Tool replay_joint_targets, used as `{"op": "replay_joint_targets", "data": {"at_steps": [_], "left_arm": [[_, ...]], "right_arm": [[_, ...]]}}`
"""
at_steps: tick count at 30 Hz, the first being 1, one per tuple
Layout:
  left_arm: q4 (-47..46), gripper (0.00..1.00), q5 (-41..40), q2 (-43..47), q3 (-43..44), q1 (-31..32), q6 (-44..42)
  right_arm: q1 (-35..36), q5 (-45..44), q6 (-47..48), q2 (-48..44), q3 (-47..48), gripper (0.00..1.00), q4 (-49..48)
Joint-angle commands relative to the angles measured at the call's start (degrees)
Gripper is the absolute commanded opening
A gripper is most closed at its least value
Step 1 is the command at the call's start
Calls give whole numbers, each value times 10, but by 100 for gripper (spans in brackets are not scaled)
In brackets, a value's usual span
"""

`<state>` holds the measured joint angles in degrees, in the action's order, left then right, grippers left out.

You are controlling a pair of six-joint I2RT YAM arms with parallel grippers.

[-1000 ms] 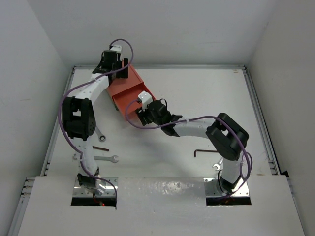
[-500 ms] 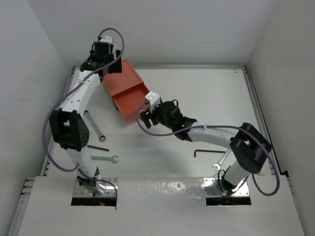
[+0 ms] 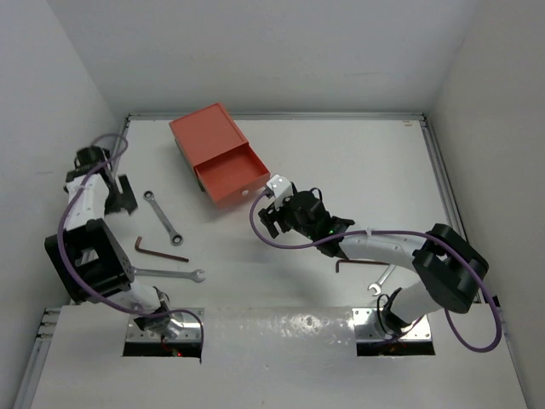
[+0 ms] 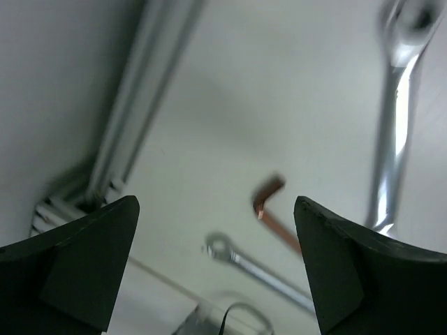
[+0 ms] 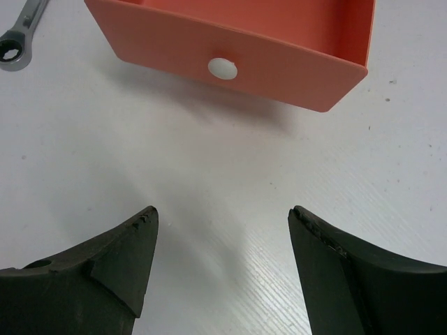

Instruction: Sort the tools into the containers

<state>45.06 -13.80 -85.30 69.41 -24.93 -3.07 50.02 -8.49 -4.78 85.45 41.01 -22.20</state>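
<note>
The orange-red container (image 3: 207,136) stands at the back left with its drawer (image 3: 230,176) pulled out; its white knob (image 5: 222,68) faces my right gripper (image 3: 271,213), which is open and empty a short way in front of it (image 5: 222,223). My left gripper (image 3: 119,198) is open and empty by the table's left edge (image 4: 215,202). One silver wrench (image 3: 162,213) lies right of it, blurred in the left wrist view (image 4: 394,139). A second wrench (image 3: 170,274) and a brown hex key (image 3: 158,250) lie nearer the front. A third wrench (image 3: 381,279) and a dark hex key (image 3: 358,264) lie by the right arm.
A metal rail (image 3: 106,192) runs along the table's left edge, close to my left gripper. White walls close in the back and both sides. Purple cables (image 3: 281,240) loop along both arms.
My left arm has swung from behind the orange-red box down to the table's left edge and opened wider. My right gripper has opened and drawn back from the drawer's knob.
</note>
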Motion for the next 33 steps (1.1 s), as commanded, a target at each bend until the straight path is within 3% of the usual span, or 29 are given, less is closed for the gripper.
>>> {"op": "replay_joint_targets", "data": {"at_steps": [1, 5, 8, 11, 12, 15, 19, 21, 22, 24, 26, 30, 33], "left_arm": [[-1, 89, 29, 24, -71, 8, -84], [-31, 79, 63, 45, -112, 8, -168], [-39, 75, 146, 92, -146, 8, -308], [28, 76, 263, 116, -176, 16, -584], [35, 76, 259, 118, -198, 38, -617], [45, 72, 223, 112, -223, 102, -675], [68, 69, 236, 109, -229, 124, -752], [82, 72, 240, 109, -234, 123, -815], [86, 78, 248, 110, -234, 123, -857], [97, 79, 260, 115, -240, 123, -897], [93, 76, 276, 116, -247, 123, -927], [93, 57, 289, 112, -281, 123, -997], [71, 62, 303, 113, -306, 123, -1024]], "right_arm": [[3, -4, -5, -22, -1, 74, -12], [3, 13, 12, -24, 7, 74, 24], [3, 29, 31, -19, 23, 74, 60], [3, 37, 35, -7, 44, 74, 96], [3, 42, 35, 1, 61, 74, 105], [3, 57, 32, 16, 98, 74, 138], [3, 50, 14, 4, 91, 73, 138], [3, 44, 6, -12, 60, 73, 110], [3, 39, 3, -28, 50, 73, 94], [3, 23, 1, -43, 21, 73, 82], [3, 7, 4, -62, 6, 73, 74], [3, -6, 15, -84, -15, 73, 68], [3, -15, 27, -100, -33, 74, 65]]}}
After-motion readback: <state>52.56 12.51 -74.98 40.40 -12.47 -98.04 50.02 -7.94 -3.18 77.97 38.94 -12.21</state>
